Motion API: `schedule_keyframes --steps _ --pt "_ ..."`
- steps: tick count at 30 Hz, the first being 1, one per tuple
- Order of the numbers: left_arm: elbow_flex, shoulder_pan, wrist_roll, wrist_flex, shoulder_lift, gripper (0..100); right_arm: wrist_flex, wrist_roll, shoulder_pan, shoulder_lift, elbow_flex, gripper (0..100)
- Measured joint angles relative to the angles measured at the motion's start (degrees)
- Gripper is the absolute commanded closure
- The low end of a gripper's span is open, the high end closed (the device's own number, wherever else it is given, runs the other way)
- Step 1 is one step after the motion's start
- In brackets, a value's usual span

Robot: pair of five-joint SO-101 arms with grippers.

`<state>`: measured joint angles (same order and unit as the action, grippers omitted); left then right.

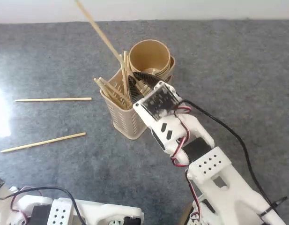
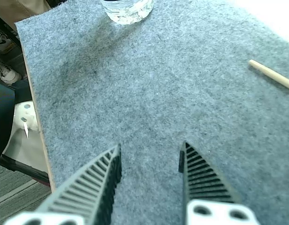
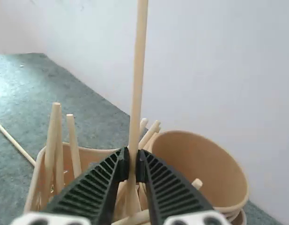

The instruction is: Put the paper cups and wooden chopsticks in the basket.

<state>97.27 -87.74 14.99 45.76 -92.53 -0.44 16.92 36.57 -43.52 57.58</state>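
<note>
Well left of the right gripper [image 3: 131,157], flat on the grey mat [image 1: 228,61]: two loose chopsticks [image 1: 53,99], apart and not yet collected, with the left gripper [image 2: 151,164] parted and empty over bare mat. Directly beneath the right gripper, the basket [image 1: 125,123]; pinched tight on one tall chopstick [image 3: 138,70], upright among the sticks already in. Probably the dropping-in step, calling for release and a straight lift. Just right of it, stacked paper cups [image 1: 150,57], close enough to snag.
</note>
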Motion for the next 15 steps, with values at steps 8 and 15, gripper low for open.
schedule_keyframes --steps 8,15 --pt "0.0 0.0 0.0 0.0 0.0 80 -8.5 -2.2 -0.2 -0.5 6.6 99.1" --pt "0.0 0.0 0.0 0.0 0.0 80 -8.5 -4.4 0.4 -0.5 6.4 99.1"
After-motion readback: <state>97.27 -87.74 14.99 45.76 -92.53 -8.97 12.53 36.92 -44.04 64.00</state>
